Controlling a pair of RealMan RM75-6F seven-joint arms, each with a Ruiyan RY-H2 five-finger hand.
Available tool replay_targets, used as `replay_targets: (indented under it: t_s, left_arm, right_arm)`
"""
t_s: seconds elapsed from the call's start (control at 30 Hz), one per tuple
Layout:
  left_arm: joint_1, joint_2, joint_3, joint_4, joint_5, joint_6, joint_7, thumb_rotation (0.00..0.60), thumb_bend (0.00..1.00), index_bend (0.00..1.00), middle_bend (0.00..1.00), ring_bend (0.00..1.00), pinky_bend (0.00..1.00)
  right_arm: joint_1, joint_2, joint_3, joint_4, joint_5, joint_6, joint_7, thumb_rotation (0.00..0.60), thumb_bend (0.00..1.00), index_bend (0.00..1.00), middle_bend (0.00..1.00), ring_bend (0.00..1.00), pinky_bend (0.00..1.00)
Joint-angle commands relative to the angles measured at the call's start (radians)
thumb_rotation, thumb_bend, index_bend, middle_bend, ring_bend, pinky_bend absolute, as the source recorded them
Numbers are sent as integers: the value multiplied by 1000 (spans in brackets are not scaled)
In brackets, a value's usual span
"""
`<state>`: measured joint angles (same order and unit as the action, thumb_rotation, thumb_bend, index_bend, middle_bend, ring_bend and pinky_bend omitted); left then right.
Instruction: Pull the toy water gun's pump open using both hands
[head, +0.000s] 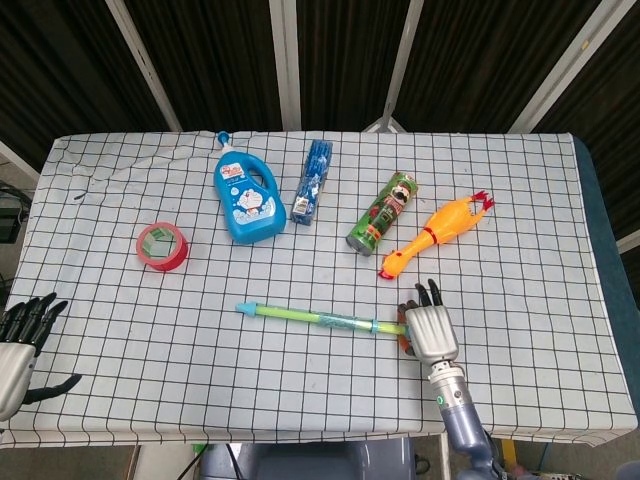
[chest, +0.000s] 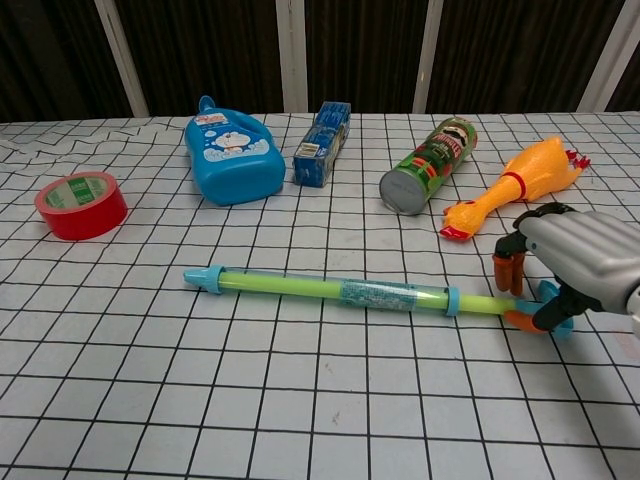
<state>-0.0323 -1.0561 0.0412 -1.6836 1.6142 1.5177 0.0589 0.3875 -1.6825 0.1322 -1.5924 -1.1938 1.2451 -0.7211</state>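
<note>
The toy water gun (head: 315, 318) is a thin green tube with blue ends, lying left to right on the checked cloth near the front; the chest view shows the water gun (chest: 330, 290) too. Its blue pump handle (chest: 522, 320) is at the right end. My right hand (head: 430, 330) is over that end. In the chest view the right hand (chest: 580, 260) has its fingers curled on one side of the rod and its thumb on the other, not clamped. My left hand (head: 18, 350) hangs at the table's front left corner, fingers spread, holding nothing.
At the back stand a blue detergent bottle (head: 246, 195), a blue packet (head: 312, 180), a green chip can (head: 383, 212) and a yellow rubber chicken (head: 437, 233). A red tape roll (head: 161, 246) lies at the left. The table's front edge (head: 300, 432) runs close below the gun.
</note>
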Motion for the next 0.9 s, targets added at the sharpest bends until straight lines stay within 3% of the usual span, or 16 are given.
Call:
replay_targets:
  t_s: [0.03, 0.43, 0.63, 0.9]
  left_arm:
    - [0, 0, 0, 0, 0, 1, -1, 600, 48, 0, 0, 0, 0]
    - [1, 0, 0, 3, 2, 4, -4, 600, 47, 0, 0, 0, 0]
    - [1, -1, 0, 4, 2, 3, -5, 600, 47, 0, 0, 0, 0]
    - [0, 0, 2, -2, 5, 3, -4, 600, 48, 0, 0, 0, 0]
  right_arm:
    - [1, 0, -4, 1, 2, 2, 0, 600, 333, 528, 484, 134, 0]
    - [6, -5, -12, 26, 24, 4, 0, 600, 362, 532, 506, 164, 0]
    - [11, 1, -14, 18, 8, 11, 11, 600, 467, 650, 585, 214, 0]
    - [14, 18, -14, -1, 13, 9, 10, 600, 485, 735, 620, 222, 0]
